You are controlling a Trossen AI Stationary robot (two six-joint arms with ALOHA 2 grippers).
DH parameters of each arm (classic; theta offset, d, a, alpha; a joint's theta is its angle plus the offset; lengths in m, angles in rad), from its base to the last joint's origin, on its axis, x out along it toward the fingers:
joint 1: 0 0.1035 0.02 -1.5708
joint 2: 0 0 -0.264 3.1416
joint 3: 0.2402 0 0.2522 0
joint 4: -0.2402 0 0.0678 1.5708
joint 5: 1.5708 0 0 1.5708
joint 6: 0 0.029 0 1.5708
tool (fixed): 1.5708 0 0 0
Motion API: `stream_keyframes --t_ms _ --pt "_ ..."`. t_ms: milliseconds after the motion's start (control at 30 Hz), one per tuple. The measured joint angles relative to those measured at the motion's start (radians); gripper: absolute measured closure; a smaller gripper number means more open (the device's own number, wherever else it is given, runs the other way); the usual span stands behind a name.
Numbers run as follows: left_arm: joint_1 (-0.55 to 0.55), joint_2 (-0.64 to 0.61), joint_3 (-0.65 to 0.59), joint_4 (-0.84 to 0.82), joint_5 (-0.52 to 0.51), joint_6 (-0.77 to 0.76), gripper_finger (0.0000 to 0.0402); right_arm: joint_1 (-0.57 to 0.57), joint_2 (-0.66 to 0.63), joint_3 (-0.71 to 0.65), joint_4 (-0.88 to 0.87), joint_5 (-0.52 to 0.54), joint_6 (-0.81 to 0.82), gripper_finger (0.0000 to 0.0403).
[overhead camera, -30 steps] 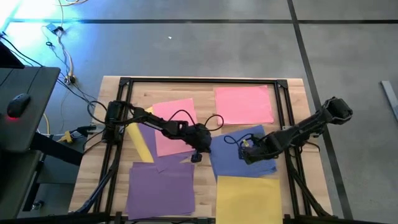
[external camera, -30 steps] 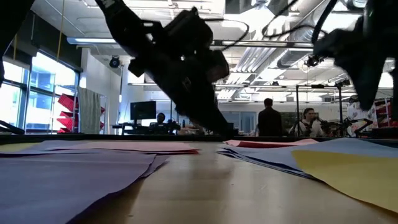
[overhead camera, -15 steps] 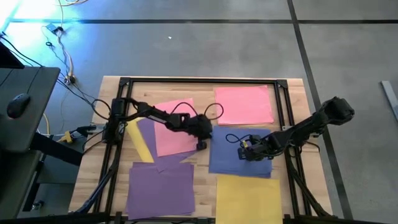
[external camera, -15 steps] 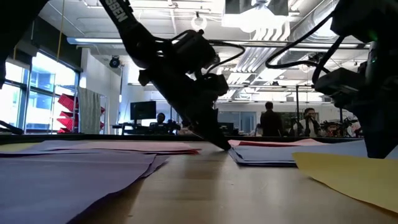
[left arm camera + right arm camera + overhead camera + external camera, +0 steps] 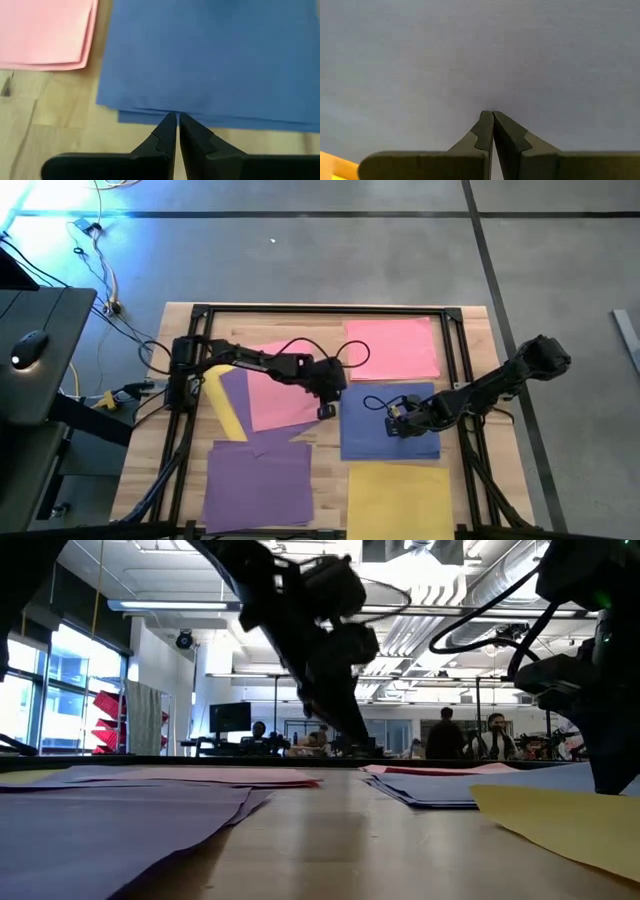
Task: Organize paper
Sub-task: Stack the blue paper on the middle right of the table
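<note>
A stack of blue sheets (image 5: 385,415) lies flat at the table's right middle. My right gripper (image 5: 396,427) is shut, with its tips on the top blue sheet (image 5: 470,60). My left gripper (image 5: 327,411) is shut at the stack's left edge (image 5: 150,112); in the low view (image 5: 358,748) it seems slightly raised. A stack of pink sheets (image 5: 392,348) lies at the far right. Another pink sheet (image 5: 280,388) lies left of centre, over a purple sheet and a yellow sheet (image 5: 225,408). Purple sheets (image 5: 258,480) and a yellow sheet (image 5: 400,498) lie at the near edge. My right gripper presses its shut fingertips (image 5: 487,127) down on the top blue sheet near its middle (image 5: 493,107). It comes slanting from above and from the table's right. The sheet lies flat on the stack. My left gripper's shut tips stand at the blue stack's left edge; I cannot tell whether they touch it.
A black metal frame (image 5: 320,310) runs round the wooden table. Bare wood (image 5: 325,445) shows between the purple and blue sheets. Cables trail over the left arm (image 5: 300,355). People stand in the room beyond the table (image 5: 440,735).
The blue sheets lay fanned out and askew, reaching over the yellow sheet. They have come together into a squarer stack, clear of the yellow sheet. My left gripper has gone toward the table's far edge along the stack's left side and risen a little.
</note>
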Motion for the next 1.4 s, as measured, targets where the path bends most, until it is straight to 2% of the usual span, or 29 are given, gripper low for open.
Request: stream_keyframes --t_ms 200,333,433,733,1000,1400 --pt "-0.053 -0.068 0.0 -0.055 -0.016 -0.017 0.0401 0.0 -0.024 0.001 -0.065 -0.021 0.02 0.0403" --pt "-0.086 -0.102 0.0 -0.07 -0.034 -0.039 0.0401 0.001 -0.052 0.028 -0.226 -0.013 0.019 0.0403" --pt "-0.104 -0.12 0.0 -0.07 -0.037 -0.052 0.0401 0.001 -0.068 0.039 -0.284 0.005 0.02 0.0403" --pt "-0.132 -0.132 0.0 -0.079 -0.071 -0.062 0.0401 0.001 -0.066 0.043 -0.218 0.01 0.016 0.0403" --pt "-0.137 -0.137 0.0 -0.101 -0.071 -0.062 0.0401 0.023 -0.009 0.05 -0.107 0.012 0.003 0.0403" --pt "-0.137 -0.137 0.0 -0.101 -0.071 -0.06 0.0401 0.053 -0.008 0.049 -0.113 0.035 0.15 0.0403"
